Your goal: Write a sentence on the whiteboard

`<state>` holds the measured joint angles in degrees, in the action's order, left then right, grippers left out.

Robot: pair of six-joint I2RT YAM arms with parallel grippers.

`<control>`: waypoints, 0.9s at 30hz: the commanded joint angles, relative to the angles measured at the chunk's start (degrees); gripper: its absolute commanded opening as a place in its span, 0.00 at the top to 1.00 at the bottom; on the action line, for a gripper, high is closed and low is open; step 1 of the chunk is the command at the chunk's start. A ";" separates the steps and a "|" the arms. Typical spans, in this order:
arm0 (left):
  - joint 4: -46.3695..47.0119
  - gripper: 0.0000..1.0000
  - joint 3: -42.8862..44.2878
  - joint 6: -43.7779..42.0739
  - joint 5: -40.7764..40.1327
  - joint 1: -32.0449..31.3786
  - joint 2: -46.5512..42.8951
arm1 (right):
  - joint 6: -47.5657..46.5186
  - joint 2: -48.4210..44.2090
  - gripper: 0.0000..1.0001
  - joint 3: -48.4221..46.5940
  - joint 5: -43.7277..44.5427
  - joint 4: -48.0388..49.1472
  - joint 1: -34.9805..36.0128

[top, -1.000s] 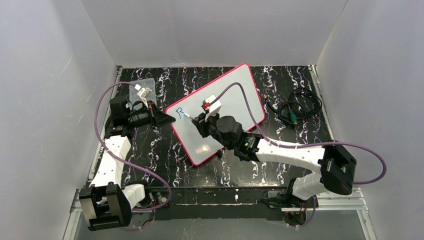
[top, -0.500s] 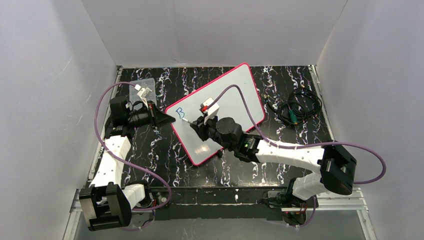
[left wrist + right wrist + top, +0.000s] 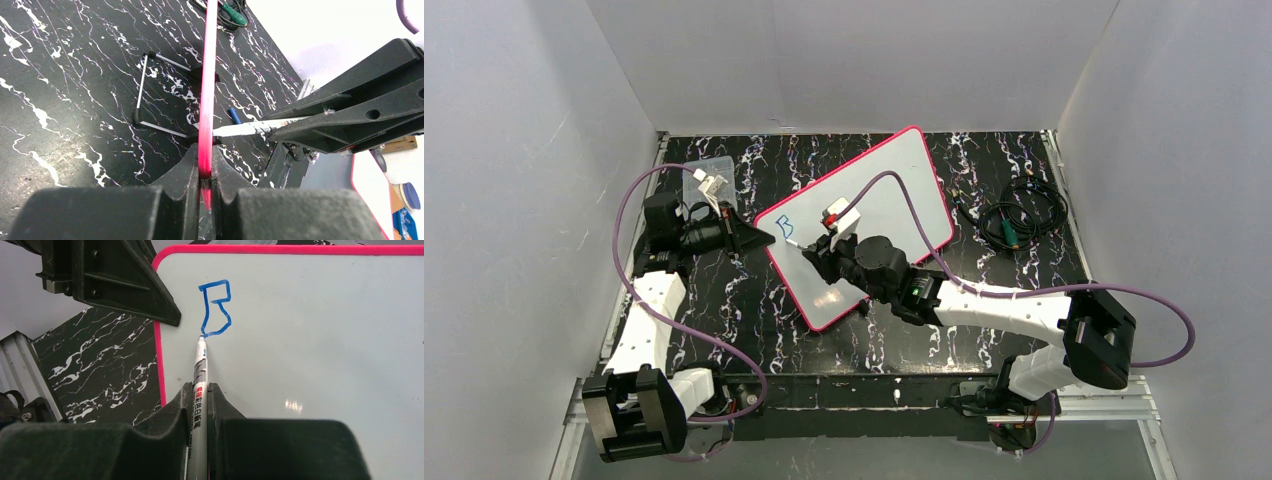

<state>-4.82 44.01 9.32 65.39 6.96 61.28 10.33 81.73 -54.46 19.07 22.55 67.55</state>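
My left gripper (image 3: 204, 150) pinched the whiteboard (image 3: 904, 190) by its rim. My right gripper (image 3: 200, 390) clenched a marker (image 3: 201, 365). Cables (image 3: 1021, 215) lay well apart.

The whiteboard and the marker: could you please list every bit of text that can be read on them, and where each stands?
"B": one blue handwritten letter on the whiteboard, near its corner by the pink rim; no other writing shows on the board.
Print along the marker barrel, red and grey characters: too small and blurred to read.
Nothing else is legible.
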 commanded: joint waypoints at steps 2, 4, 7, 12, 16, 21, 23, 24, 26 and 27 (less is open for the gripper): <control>-0.78 1.00 1.33 -2.86 0.72 0.11 -1.60 | -0.32 -1.27 0.99 -0.57 -0.84 1.76 0.39; -1.05 1.00 1.43 -3.03 0.66 0.12 -1.59 | -0.23 -2.60 0.99 -0.39 -0.65 1.31 0.39; -1.16 1.00 1.43 -3.08 0.54 0.15 -1.68 | -0.29 -4.56 0.99 -0.26 0.22 0.07 0.39; -1.23 1.00 1.52 -3.08 0.45 0.16 -1.41 | -1.30 -6.93 0.99 0.26 2.23 -1.24 0.39; -1.24 1.00 1.52 -3.15 0.45 0.11 -1.59 | -2.71 -6.71 0.99 0.04 3.24 -1.37 0.22; -1.24 1.00 1.52 -3.12 0.45 0.13 -1.45 | -3.11 -5.48 0.99 -0.34 3.92 0.26 0.09; -1.24 1.00 1.52 -3.16 0.45 0.09 -1.52 | -3.20 -5.13 0.99 -0.39 4.03 0.92 -0.05; -1.24 1.00 1.46 -3.17 0.47 0.15 -1.59 | -3.28 -4.91 0.99 -0.50 4.04 1.18 -0.15; -1.24 1.00 1.50 -3.11 0.57 0.11 -1.60 | -3.38 -4.52 0.99 -0.85 4.24 1.48 -0.14; -1.24 1.00 1.52 -3.08 0.61 0.10 -1.60 | -3.38 -4.36 0.99 -0.83 4.34 1.72 -0.20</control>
<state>-4.99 44.01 8.95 65.41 6.96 61.17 8.32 76.69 -54.46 21.76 20.34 67.57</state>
